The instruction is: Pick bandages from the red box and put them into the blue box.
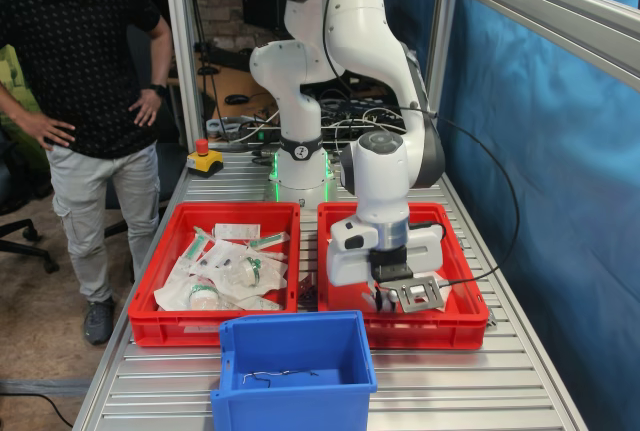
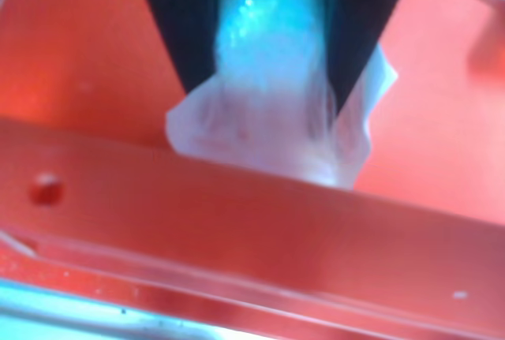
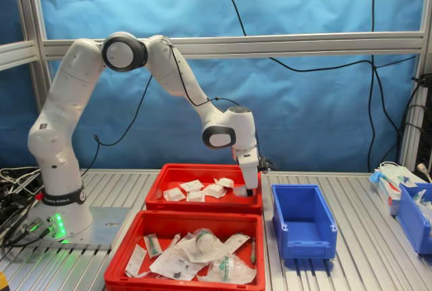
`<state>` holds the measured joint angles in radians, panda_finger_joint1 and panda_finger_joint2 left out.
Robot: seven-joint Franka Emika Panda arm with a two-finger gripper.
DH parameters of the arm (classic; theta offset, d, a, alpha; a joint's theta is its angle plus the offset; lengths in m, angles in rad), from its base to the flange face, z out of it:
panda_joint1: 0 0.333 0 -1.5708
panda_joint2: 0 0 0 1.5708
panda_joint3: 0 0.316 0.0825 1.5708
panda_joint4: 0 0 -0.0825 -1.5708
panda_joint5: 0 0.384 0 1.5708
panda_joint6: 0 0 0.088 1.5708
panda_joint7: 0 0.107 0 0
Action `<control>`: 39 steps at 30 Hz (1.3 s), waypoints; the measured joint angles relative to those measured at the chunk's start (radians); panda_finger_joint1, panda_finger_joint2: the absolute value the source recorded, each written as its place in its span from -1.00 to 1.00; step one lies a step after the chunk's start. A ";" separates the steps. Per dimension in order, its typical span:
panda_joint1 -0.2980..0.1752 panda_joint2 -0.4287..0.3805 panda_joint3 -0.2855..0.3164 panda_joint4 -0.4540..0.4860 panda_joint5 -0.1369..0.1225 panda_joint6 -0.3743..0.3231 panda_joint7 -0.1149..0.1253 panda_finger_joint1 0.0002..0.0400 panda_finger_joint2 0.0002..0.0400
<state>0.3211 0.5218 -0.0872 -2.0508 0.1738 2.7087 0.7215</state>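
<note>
My gripper [image 2: 268,91] is shut on a white bandage [image 2: 272,131], which hangs creased between the black fingers [image 2: 189,40] just inside the rim of the red box [image 2: 237,214]. In the first exterior view the gripper [image 1: 384,298] is low in the red box [image 1: 420,332], near the front wall. In the second exterior view the gripper [image 3: 250,190] is at the right end of the red box [image 3: 202,168], and several bandages [image 3: 193,186] lie on the floor of that box. The blue box [image 1: 295,366] [image 3: 304,220] stands beside it on the table.
A twin red crate [image 1: 200,326] [image 3: 135,237] holds larger green-marked packs [image 1: 235,271]. A thin dark wire lies in the blue box. A person [image 1: 90,101] stands by the table's edge near a red stop button [image 1: 203,146]. Another blue bin [image 3: 415,213] and a white carton [image 3: 391,183] sit far off.
</note>
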 joint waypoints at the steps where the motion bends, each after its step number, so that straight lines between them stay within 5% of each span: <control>1: 0.000 -0.007 0.000 -0.002 0.000 -0.001 0.000 -0.58 -0.58; 21: 0.010 -0.263 -0.030 -0.058 0.000 -0.214 0.000 -0.58 -0.58; 27: 0.014 -0.342 -0.097 -0.053 0.000 -0.272 0.000 -0.58 -0.58; 39: 0.014 -0.356 -0.226 0.006 -0.006 -0.297 0.000 -0.58 -0.58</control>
<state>0.3351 0.1660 -0.3131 -2.0446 0.1677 2.4115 0.7215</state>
